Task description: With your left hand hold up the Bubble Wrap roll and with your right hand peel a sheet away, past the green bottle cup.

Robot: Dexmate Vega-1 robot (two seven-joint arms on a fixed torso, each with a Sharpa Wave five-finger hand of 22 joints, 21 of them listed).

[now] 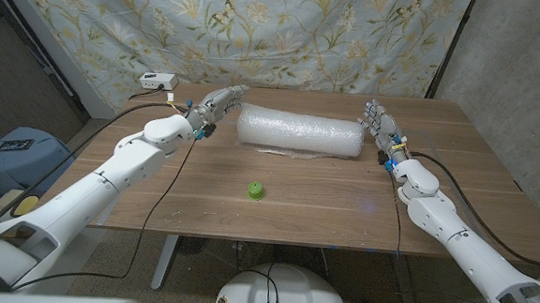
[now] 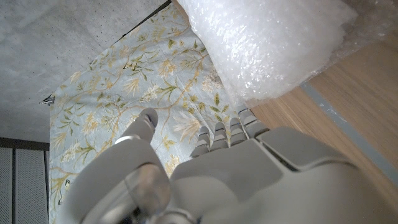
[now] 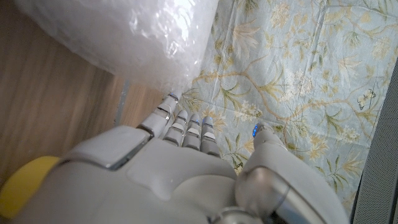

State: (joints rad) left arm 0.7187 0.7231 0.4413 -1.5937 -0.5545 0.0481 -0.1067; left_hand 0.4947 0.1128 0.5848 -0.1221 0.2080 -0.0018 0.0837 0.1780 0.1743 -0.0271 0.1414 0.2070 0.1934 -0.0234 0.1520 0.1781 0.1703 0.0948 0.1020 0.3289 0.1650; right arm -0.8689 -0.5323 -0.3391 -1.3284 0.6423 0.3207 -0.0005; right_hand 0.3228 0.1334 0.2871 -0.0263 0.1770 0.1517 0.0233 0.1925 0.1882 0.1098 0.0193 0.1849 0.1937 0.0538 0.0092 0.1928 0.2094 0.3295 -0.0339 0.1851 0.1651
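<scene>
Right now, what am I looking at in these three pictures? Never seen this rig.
A two-armed robot with human-like hands stands at a wooden table. One picture looks down from its head; the other two come from cameras on each wrist, looking along that hand's palm. On the table lie a bubble wrap roll, a small green cup nearer the robot, and a white box at the far left corner. The left hand and right hand sit at the roll's two ends, fingers apart, holding nothing.
</scene>
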